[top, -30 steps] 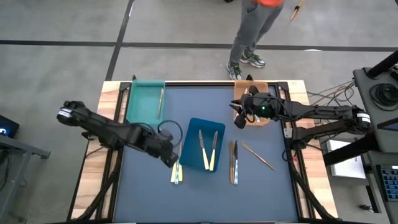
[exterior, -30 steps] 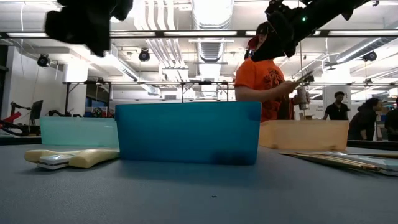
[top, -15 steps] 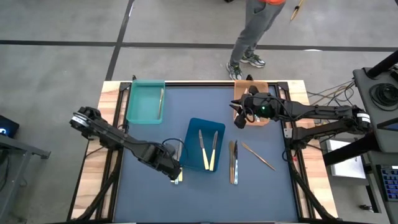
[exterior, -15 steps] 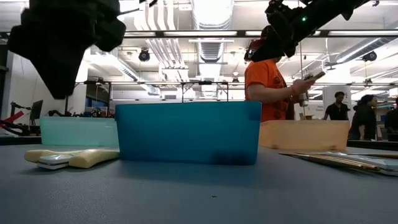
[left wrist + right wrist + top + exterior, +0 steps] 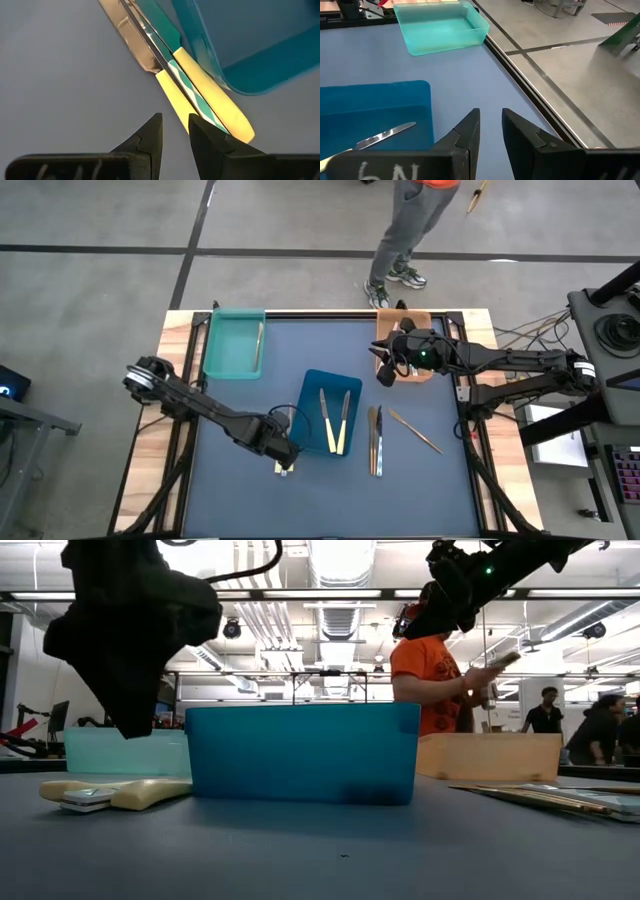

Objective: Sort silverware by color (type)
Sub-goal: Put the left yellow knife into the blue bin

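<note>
Room for moving is widest on the dark blue mat (image 5: 240, 500) along the 6 o'clock edge; wooden strips (image 5: 180, 340) border the table at 9 and 3 o'clock. A teal tray (image 5: 232, 345) sits toward 11 o'clock, a blue tray (image 5: 312, 385) stands at the centre, and an orange tray (image 5: 428, 317) lies at 1 o'clock under my right arm. Past the 12 o'clock edge a person (image 5: 405, 230) in grey trousers stands on the grey floor; the low view shows ceiling lights and more people behind.

My left claw (image 5: 283, 457) hangs low at about 7 o'clock of the blue tray, just above the two cream-yellow knives (image 5: 200, 95) lying side by side on the mat against that tray's side. Its fingers stand a narrow gap apart, gripping nothing. My right claw (image 5: 385, 373) hovers high off the orange tray's 9 o'clock side, fingers likewise narrowly parted and empty.

Two yellow-handled pieces (image 5: 335, 420) lie inside the blue tray, a gold-tan piece and a silvery knife rest at its 3 o'clock side, a gold-tan piece (image 5: 415, 430) lies slanted beyond that, and one utensil (image 5: 260, 340) sits in the teal tray
</note>
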### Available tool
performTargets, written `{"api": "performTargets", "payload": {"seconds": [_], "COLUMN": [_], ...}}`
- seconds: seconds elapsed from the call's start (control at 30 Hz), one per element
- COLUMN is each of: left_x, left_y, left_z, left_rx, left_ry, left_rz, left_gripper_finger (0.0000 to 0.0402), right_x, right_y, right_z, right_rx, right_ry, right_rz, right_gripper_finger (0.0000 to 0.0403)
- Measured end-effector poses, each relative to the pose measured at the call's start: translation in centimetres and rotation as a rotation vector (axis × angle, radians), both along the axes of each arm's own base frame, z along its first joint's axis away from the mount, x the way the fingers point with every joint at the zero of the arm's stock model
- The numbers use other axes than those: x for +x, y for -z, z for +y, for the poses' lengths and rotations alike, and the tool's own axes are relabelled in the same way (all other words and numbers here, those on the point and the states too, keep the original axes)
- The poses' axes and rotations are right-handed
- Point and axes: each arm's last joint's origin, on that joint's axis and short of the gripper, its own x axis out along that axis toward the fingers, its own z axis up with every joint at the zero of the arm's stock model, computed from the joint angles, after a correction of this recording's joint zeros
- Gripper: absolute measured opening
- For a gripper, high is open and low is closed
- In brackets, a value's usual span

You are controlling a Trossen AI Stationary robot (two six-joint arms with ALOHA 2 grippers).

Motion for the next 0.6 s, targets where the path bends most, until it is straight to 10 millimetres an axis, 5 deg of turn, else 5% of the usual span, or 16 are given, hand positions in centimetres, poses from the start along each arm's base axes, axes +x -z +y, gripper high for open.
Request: {"api": "performTargets", "payload": {"seconds": [0.6], "left_x": [0.7], "left_y": [1.4], "left_z": [-0.2], "left_rx": [0.048], "left_ry": [-0.012], "left_rz": [-0.006], "left_gripper_finger": [0.0106], "right_x": [0.0], "right_y": [0.0], "right_z": [0.0], "right_rx": [0.000], "right_ry": [0.000], "right_rz": [0.001], "right_gripper_finger": [0.0072]}}
